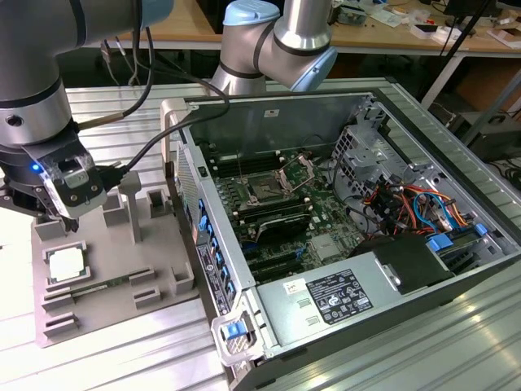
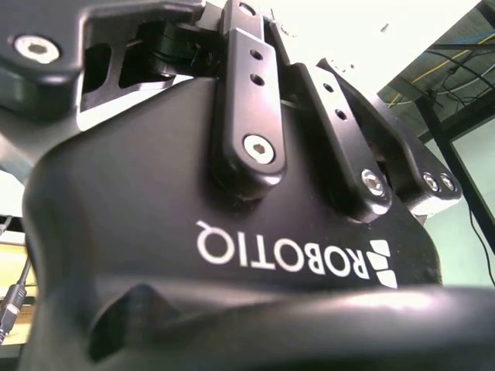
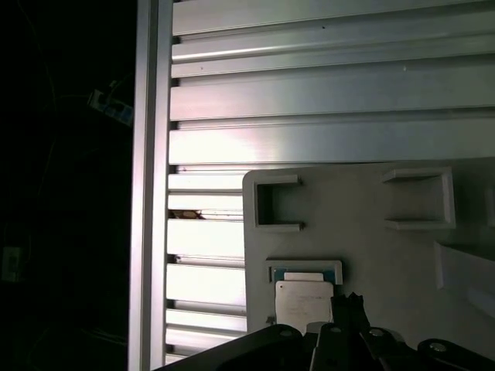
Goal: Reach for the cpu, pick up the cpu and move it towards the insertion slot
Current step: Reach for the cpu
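Cpu location: small flat square silvery-white cpu [image 1: 65, 265] seated in the grey plastic tray [image 1: 98, 252], lower left of the exterior view.
Gripper: black gripper [image 1: 57, 216] above the cpu, apart; fully closed, holding nothing.
Handling: probably light, rigid, thin and fragile; grasp by opposite edges.

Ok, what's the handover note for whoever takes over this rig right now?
Gripper: above the grey tray, close over the cpu; cpu not lifted.
cpu: flat in its recess on the grey tray, at the exterior view's left.
Insertion slot: inside the open computer case, well away from the gripper.
Done: reach is nearly there.
Left: grasp, lift, carry to the slot.
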`<action>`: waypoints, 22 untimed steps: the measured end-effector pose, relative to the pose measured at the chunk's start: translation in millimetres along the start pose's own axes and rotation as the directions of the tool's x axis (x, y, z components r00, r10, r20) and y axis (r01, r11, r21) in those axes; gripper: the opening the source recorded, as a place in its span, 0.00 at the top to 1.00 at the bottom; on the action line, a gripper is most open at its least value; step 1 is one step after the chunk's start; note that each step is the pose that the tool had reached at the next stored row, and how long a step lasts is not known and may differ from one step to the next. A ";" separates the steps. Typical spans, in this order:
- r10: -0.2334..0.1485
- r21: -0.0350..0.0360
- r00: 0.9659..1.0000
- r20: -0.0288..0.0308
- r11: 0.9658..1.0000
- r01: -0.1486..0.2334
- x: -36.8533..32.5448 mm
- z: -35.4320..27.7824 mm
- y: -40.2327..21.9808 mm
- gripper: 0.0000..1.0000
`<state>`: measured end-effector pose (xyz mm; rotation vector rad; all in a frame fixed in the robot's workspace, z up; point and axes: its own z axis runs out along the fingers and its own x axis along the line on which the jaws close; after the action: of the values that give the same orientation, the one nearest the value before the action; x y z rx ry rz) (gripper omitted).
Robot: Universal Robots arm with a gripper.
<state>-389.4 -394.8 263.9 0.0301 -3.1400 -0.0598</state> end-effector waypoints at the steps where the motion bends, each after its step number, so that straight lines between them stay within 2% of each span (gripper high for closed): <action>1: 0.000 0.000 1.000 0.000 1.000 0.000 0.0 0.2 0.0 0.89; 22: 0.000 0.000 1.000 0.000 1.000 0.000 0.0 5.8 -0.2 0.89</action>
<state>-389.5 -394.8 258.1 0.0300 -3.1400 -0.0598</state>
